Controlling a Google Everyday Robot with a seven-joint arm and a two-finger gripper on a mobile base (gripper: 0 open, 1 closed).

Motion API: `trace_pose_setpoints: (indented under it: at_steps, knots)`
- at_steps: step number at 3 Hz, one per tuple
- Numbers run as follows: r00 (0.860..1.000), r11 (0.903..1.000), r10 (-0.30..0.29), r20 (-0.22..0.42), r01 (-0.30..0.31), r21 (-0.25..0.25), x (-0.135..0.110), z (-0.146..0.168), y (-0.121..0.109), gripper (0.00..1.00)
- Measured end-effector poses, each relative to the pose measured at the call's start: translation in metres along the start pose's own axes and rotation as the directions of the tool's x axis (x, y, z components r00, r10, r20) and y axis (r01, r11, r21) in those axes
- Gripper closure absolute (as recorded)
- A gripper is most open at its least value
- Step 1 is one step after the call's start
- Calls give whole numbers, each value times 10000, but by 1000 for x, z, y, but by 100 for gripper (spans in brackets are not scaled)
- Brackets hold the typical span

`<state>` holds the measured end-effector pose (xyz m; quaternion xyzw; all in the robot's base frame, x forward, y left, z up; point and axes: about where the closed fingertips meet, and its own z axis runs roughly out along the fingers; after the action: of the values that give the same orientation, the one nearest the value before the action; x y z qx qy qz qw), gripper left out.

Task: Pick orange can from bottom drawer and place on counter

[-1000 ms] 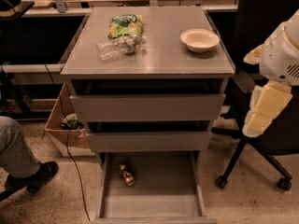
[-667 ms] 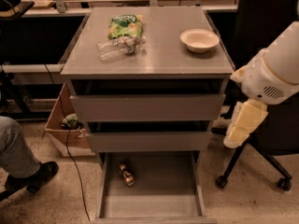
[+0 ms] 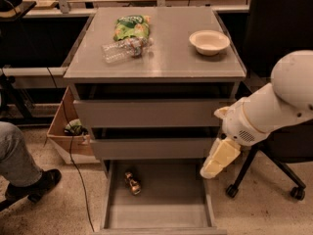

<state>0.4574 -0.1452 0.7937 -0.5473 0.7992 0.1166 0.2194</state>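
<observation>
The orange can [image 3: 132, 182] lies on its side in the back left of the open bottom drawer [image 3: 161, 214], which is pulled out at the foot of the grey cabinet. The counter [image 3: 171, 60] is the cabinet's flat grey top. My gripper [image 3: 219, 159] is cream-coloured and hangs from the white arm [image 3: 274, 102] at the right. It points down, just above the drawer's right wall and well to the right of the can. It holds nothing that I can see.
On the counter lie a green snack bag [image 3: 131, 27], a clear plastic bottle [image 3: 124, 49] and a white bowl [image 3: 209, 41]. A cardboard box [image 3: 63, 131] and a person's leg [image 3: 17, 160] are at the left. A chair base with wheels [image 3: 264, 180] is at the right.
The arm has swung left and down, bringing the gripper from beside the cabinet's right side to the right edge of the open bottom drawer. The can has not moved.
</observation>
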Motion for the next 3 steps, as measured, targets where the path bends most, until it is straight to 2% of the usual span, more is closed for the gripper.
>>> trace_pose_setpoints:
  at_steps: [1,3]
  knots:
    - [9973,9990,389,623,-373,-262,4,42,13,0]
    - [9803,9941,959,1727,-856,-659,7,121,36,0]
